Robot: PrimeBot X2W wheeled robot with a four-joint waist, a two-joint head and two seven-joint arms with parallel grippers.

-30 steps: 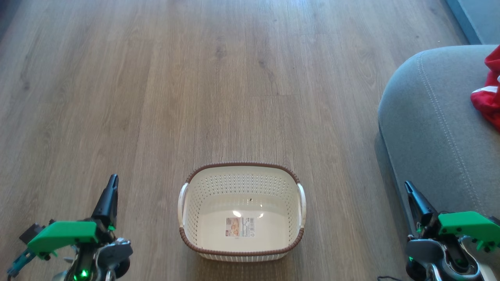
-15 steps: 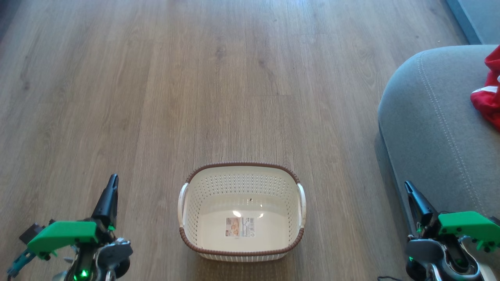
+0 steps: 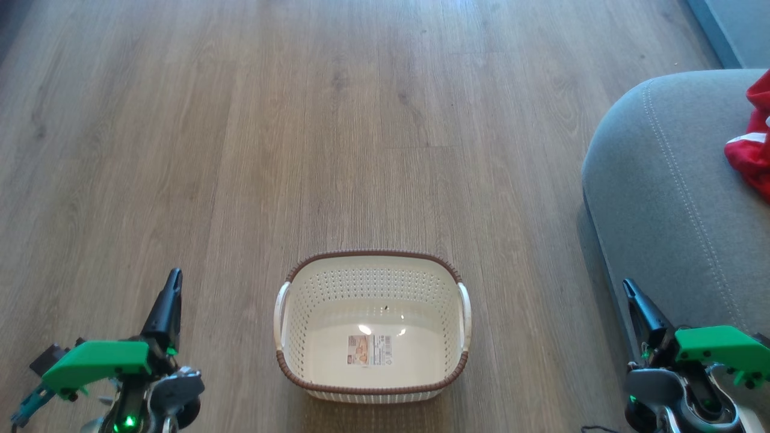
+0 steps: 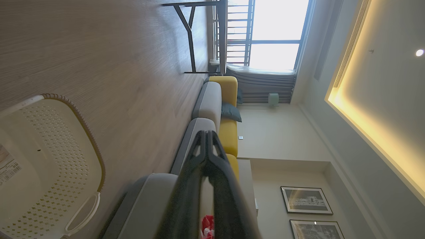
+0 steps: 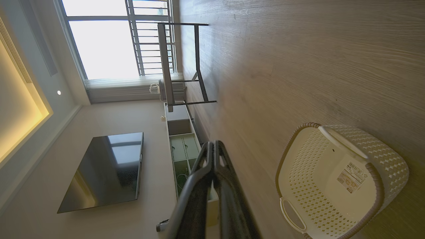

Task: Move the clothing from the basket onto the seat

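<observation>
The cream basket point(image 3: 373, 282) with a brown rim stands on the wood floor at the bottom middle, holding nothing but a sticker label on its bottom. It also appears in the left wrist view as basket point(image 4: 49, 159) and in the right wrist view as basket point(image 5: 335, 179). Red clothing point(image 3: 753, 138) with white trim lies on the grey seat point(image 3: 668, 186) at the right edge; a scrap of that clothing point(image 4: 207, 225) shows beyond my left fingers in the left wrist view. My left gripper point(image 3: 173, 278) is shut left of the basket. My right gripper point(image 3: 629, 287) is shut beside the seat's front.
Wood floor point(image 3: 337, 120) stretches ahead of the basket. The wrist views show a grey and yellow sofa point(image 4: 219, 109), a dark-legged table point(image 5: 179, 63) by a bright window, a low TV cabinet point(image 5: 181, 142) and a wall-mounted screen point(image 5: 106, 169).
</observation>
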